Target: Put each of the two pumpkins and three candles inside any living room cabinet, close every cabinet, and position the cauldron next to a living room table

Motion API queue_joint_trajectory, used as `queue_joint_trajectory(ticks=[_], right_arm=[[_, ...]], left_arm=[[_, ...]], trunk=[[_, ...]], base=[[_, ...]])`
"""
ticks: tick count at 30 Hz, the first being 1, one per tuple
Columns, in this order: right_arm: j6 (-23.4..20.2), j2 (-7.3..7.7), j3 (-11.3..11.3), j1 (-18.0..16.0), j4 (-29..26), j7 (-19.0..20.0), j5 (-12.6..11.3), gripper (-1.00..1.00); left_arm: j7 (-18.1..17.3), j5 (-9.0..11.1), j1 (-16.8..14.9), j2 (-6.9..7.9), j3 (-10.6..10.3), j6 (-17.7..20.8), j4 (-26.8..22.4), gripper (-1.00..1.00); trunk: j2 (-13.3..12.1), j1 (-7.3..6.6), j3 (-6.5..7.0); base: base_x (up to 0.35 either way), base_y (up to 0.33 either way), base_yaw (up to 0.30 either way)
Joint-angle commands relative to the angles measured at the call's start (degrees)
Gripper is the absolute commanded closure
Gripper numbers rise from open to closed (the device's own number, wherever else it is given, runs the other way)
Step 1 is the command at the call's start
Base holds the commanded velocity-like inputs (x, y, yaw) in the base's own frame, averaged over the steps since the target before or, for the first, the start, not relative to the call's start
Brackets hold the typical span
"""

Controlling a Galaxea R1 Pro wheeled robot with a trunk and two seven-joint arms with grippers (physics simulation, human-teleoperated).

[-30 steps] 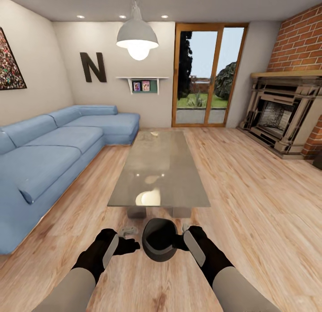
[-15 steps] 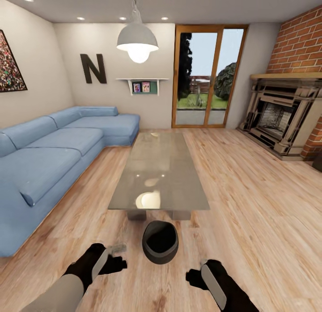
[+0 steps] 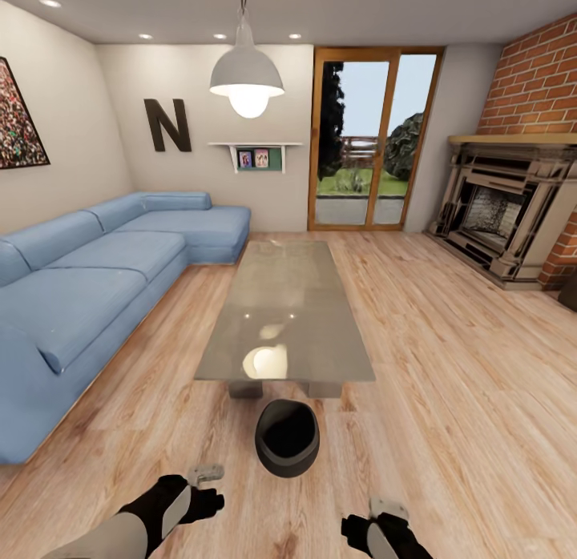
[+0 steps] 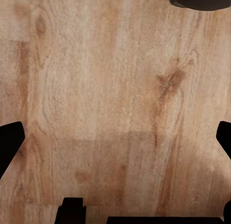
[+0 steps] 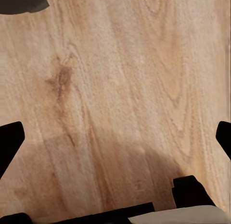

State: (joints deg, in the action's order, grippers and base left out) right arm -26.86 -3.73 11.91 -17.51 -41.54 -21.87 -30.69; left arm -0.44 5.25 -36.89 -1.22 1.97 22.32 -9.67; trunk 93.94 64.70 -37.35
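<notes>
Cauldron (image 3: 287,437) sits just before table (image 3: 285,307) (pincers apart, empty).

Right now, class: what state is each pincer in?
Left pincer: open, holding nothing.
Right pincer: open, holding nothing.

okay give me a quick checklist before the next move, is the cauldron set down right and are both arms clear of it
1. Cauldron upright on the floor: ok.
2. Cauldron next to the table, just off its near end: ok.
3. Left gripper clear of the cauldron, jaws open: ok.
4. Right gripper clear of the cauldron, jaws open: ok.
5. Pumpkins and candles inside a cabinet: cannot tell.
6. Every cabinet closed: cannot tell.
</notes>
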Motion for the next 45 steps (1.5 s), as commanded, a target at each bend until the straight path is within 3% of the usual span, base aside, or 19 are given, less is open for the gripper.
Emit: queue_joint_trajectory(ticks=[1, 5, 7, 11, 15, 25, 45], right_arm=[[1.3, 0.04, 0.2, 0.0, 1.3, -0.6, -0.5, -1.0], [7.5, 0.04, 0.3, 0.0, 6.2, -0.5, -0.5, -1.0], [12.5, 0.04, 0.4, 0.0, 9.7, -0.5, -0.6, -1.0], [18.1, -0.04, 0.6, 0.0, 14.1, -0.6, -0.9, -1.0], [22.9, -0.24, 0.5, 0.0, 18.9, -0.6, -0.9, -1.0], [23.8, -0.67, 0.5, 0.0, 19.4, -1.1, -0.4, -1.0], [23.9, -0.16, 0.3, 0.0, 19.3, -1.0, -1.0, -1.0]], left_arm=[[0.2, 0.5, 0.0, -0.01, 0.2, 0.1, 0.1, -1.0], [2.7, 0.5, 1.6, 0.2, 0.1, -1.9, 0.3, -1.0], [4.9, 0.5, 4.2, 0.65, 0.1, -6.2, 2.1, -1.0], [5.4, 0.5, 5.0, 1.2, 0.1, -12.0, 6.7, -1.0], [5.5, 0.5, 6.8, 1.56, 0.0, -13.6, 8.0, -1.0], [5.6, 0.5, 7.2, 1.66, 0.0, -15.0, 8.1, -1.0], [5.6, 0.5, 7.3, 1.66, -0.8, -15.2, 8.1, -1.0]], trunk=[[-0.4, -0.23, 0.13], [-2.0, -1.11, 0.85], [-2.8, -1.55, 1.21], [-4.4, -2.43, 1.99], [-6.0, -3.31, 3.03], [-10.0, -5.5, 5.75], [-18.0, -9.9, 10.68]], base=[[0.0, 0.0, 0.0], [0.0, 0.0, 0.0], [0.0, 0.0, 0.0], [0.0, 0.0, 0.0], [0.0, 0.0, 0.0], [0.0, 0.0, -0.052], [0.0, 0.0, -0.034]])
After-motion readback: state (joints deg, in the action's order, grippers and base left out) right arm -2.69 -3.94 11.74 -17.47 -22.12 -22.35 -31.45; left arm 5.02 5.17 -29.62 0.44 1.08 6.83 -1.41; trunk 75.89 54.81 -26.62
